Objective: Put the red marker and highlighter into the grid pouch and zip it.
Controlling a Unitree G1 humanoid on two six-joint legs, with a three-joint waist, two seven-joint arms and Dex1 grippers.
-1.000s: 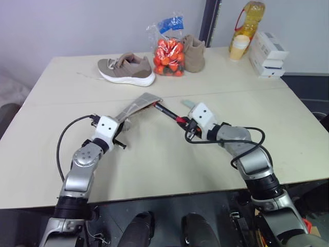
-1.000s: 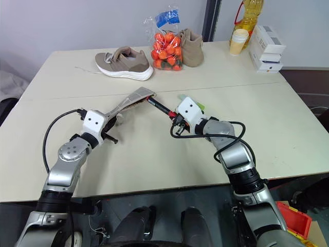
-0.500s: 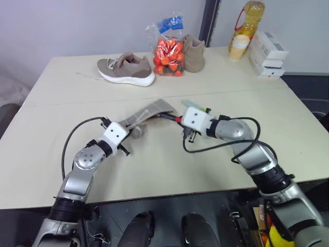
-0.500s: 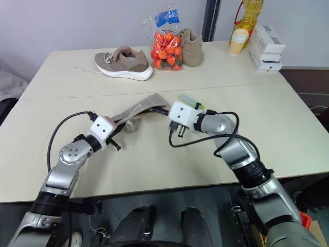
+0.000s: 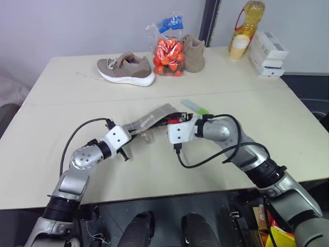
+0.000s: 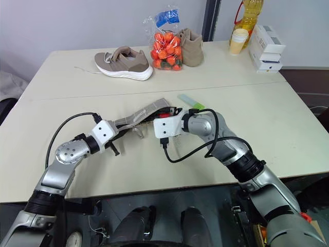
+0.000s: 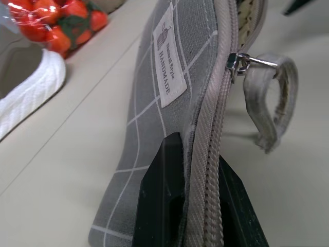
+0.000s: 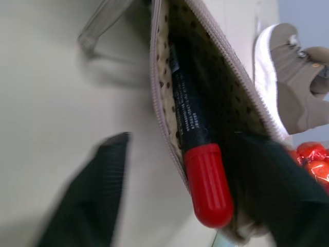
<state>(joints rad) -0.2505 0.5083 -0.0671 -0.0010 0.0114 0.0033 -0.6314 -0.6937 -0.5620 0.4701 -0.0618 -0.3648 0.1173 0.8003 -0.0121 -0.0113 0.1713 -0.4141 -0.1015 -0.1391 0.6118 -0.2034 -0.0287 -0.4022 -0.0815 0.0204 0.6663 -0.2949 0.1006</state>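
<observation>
- The left claw [image 7: 198, 206] is clamping the zipper edge of the grid pouch [image 5: 154, 117], holding that end lifted off the table [image 5: 154, 170] mid-table.
- The red marker [image 8: 198, 154] is lying in the pouch's open mouth, black barrel inside against the dotted lining, red cap sticking out at the opening.
- The right claw [image 8: 200, 206] is sitting at that mouth with its fingers [image 8: 87, 206] spread apart on either side of the cap, not touching it.
- The highlighter [image 5: 195, 107] is lying on the table just behind the right claw, near the pouch.
- A shoe [image 5: 126, 69] and a bag of tomatoes [image 5: 168, 54] are resting at the table's far edge.
</observation>
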